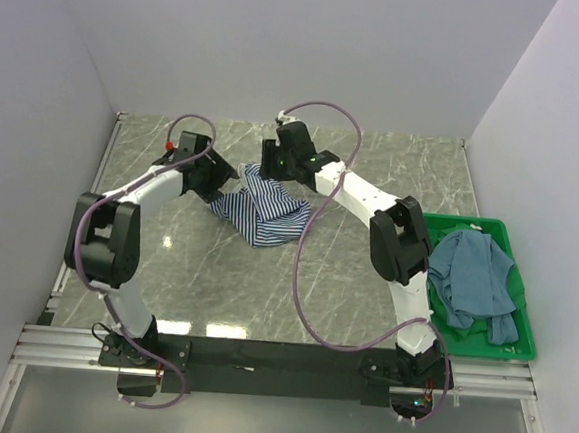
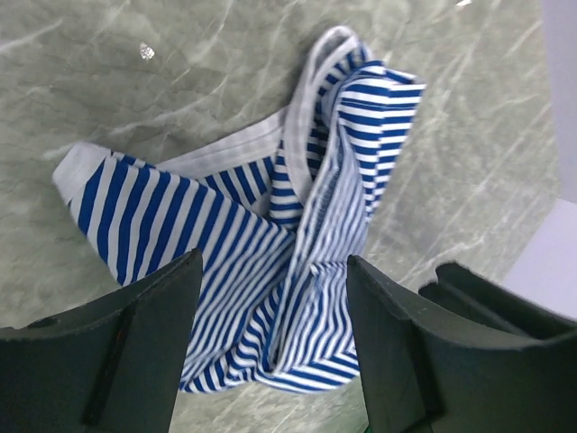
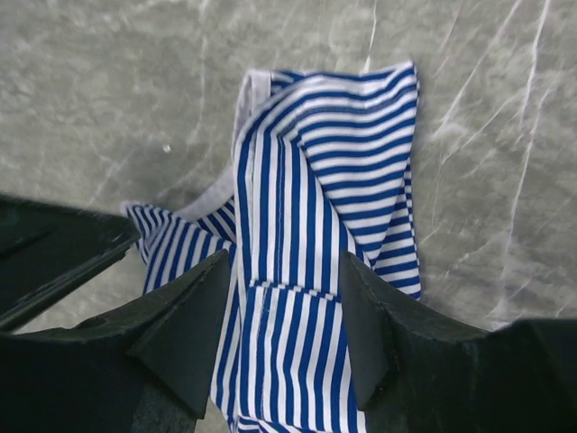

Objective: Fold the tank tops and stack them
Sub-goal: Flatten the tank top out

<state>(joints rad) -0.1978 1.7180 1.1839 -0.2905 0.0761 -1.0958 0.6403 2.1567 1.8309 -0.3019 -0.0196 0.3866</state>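
Note:
The navy-and-white striped tank top point(image 1: 263, 211) lies crumpled on the marble table's middle, white trim showing. My left gripper point(image 1: 228, 182) hovers at its left edge and is open; in the left wrist view the striped cloth point(image 2: 297, 234) lies below and between the spread fingers point(image 2: 153, 316), ungripped. My right gripper point(image 1: 275, 178) is over its far edge and is open; in the right wrist view the cloth point(image 3: 334, 171) runs under the spread fingers point(image 3: 194, 307). The plain teal-blue tank top point(image 1: 474, 273) lies bunched in the green crate.
The green plastic crate point(image 1: 485, 350) stands at the table's right edge near the right arm's base. White walls enclose the table on three sides. Purple cables loop off both arms. The other gripper's black body shows in each wrist view point(image 2: 491, 289).

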